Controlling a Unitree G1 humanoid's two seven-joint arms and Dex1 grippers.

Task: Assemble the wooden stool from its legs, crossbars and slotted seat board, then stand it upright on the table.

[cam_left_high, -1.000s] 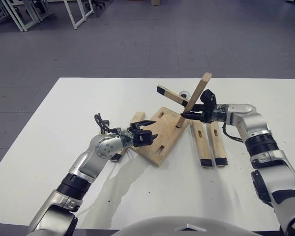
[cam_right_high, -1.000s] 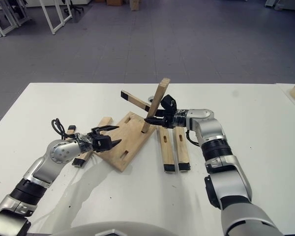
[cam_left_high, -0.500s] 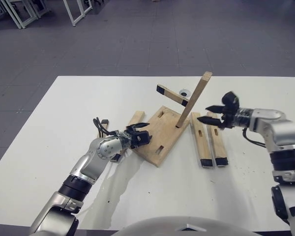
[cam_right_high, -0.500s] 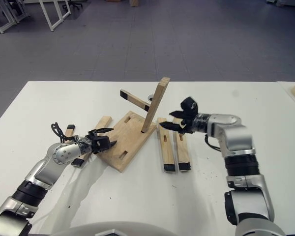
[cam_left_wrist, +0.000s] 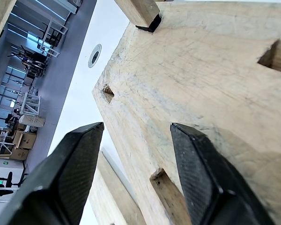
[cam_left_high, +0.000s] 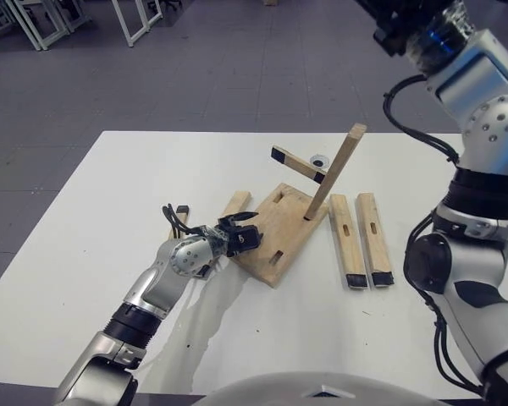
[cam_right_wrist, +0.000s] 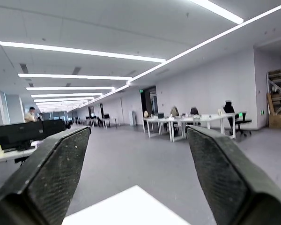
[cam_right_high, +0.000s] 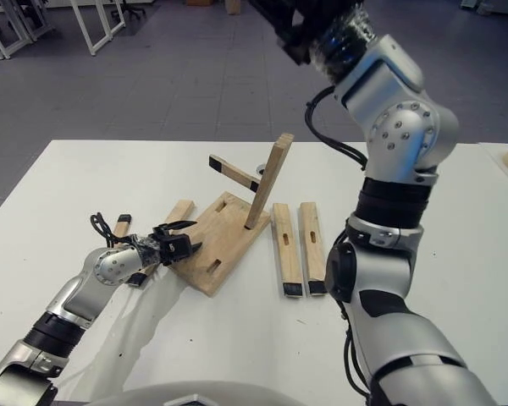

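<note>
On the left of the worktop (cam_left_high: 93, 220), the left gripper (cam_left_high: 245, 234) hovered at the near-left edge of the slotted seat board (cam_left_high: 279, 237). Its fingers (cam_left_wrist: 75, 168) were spread apart and grasped nothing. A loose wooden piece (cam_left_high: 234, 203) lay beside that arm, one end tucked against the board's left corner. The board lay slots-up near the middle of the worktop.

One leg (cam_left_high: 333, 169) stood leaning in a slot at the board's far right corner. A dark-tipped crossbar (cam_left_high: 295, 162) jutted leftward from its upper part.

Just right of the board, two slotted pieces (cam_left_high: 345, 239) lay flat side by side, not yet fitted.

Farther right, the right gripper (cam_right_wrist: 138, 178) was raised well above the worktop. It was released too, and pointed out into the room.

The build looked early. One leg with a crossbar appeared seated, while the other pieces had yet to be slotted in. Only then could the stool be turned upright.
</note>
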